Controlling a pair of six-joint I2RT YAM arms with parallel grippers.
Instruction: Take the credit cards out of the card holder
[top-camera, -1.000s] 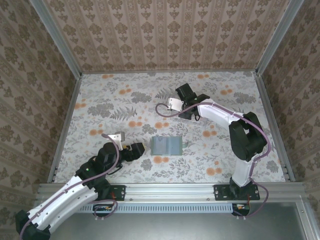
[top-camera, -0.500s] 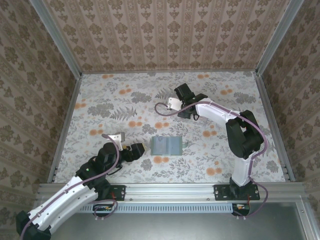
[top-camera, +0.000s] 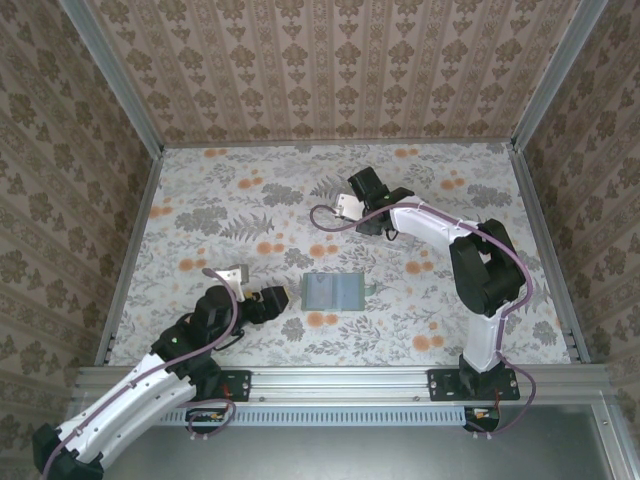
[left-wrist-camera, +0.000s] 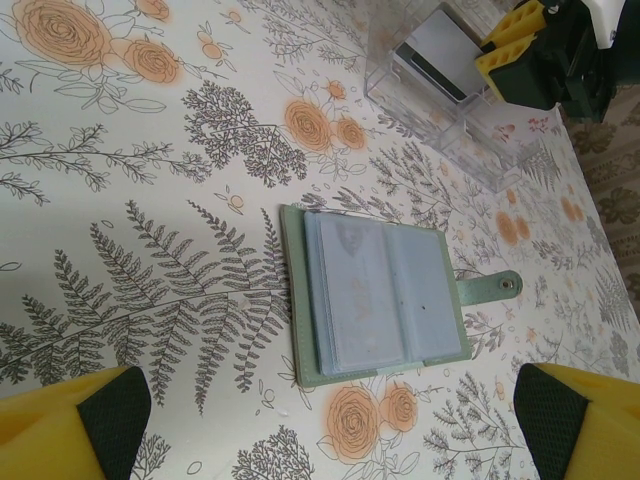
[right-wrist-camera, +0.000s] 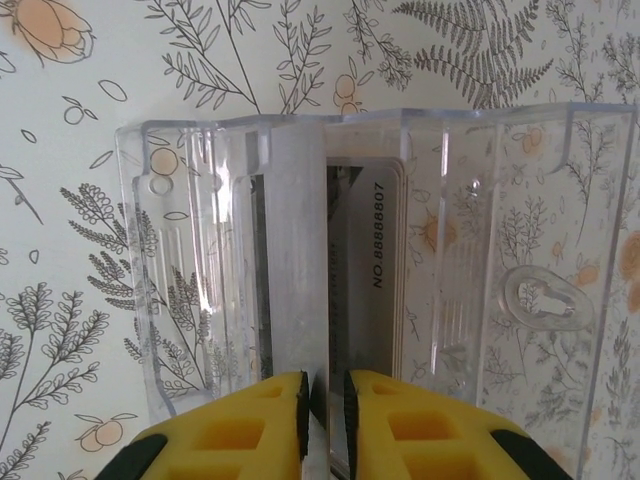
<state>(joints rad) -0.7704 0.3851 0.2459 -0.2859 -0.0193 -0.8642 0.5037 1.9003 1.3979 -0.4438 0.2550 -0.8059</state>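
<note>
Left gripper (top-camera: 283, 297) near-left, jaws wide, empty. Holder (left-wrist-camera: 385, 295) mid-table, lying open and flat; I can't tell whether any slots are still filled. Far: right gripper (right-wrist-camera: 325, 400) slightly open and opening around a card (left-wrist-camera: 440, 45) at the tray (right-wrist-camera: 180, 200). Card looks thin, stiff and slick, so I'd grip an exposed edge.

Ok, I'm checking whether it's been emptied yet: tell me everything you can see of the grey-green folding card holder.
The grey-green folding card holder lies opened flat on the floral table, apart from the clear plastic tray. Its leather-like cover frames two blue-grey, slightly translucent slot panels, and a short tab with a metal snap sticks out from one edge. Whether cards remain inside cannot be told. Only the table touches it; the left gripper hovers open, short of it.
</note>
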